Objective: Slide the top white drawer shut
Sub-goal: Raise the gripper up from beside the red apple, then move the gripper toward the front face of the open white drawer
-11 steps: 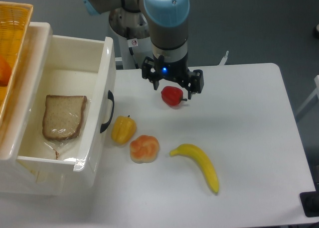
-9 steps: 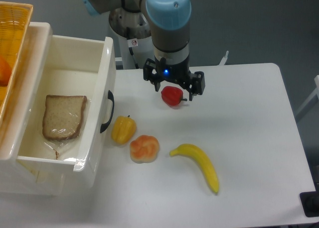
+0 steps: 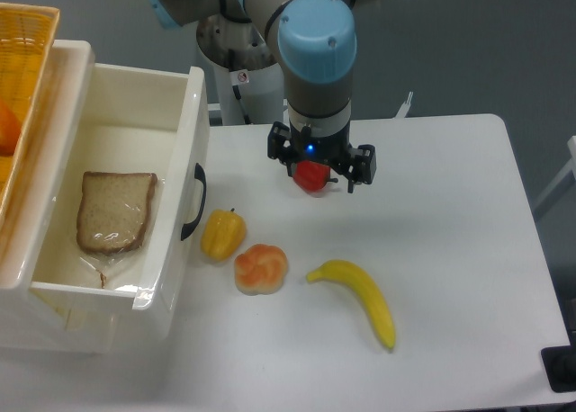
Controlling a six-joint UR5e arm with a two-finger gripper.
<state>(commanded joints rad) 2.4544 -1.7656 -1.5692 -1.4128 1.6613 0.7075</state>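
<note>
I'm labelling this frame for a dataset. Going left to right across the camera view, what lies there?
Yellow basket → bread slice in the top white drawer → yellow pepper → bread roll → banana.

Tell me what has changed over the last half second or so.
The arm's pincer drifted right and toward the camera, so it now covers more of the red pepper. Nothing was taken hold of or let go. The top white drawer is still open with the bread slice inside; the yellow pepper, bread roll and banana stayed put.
</note>
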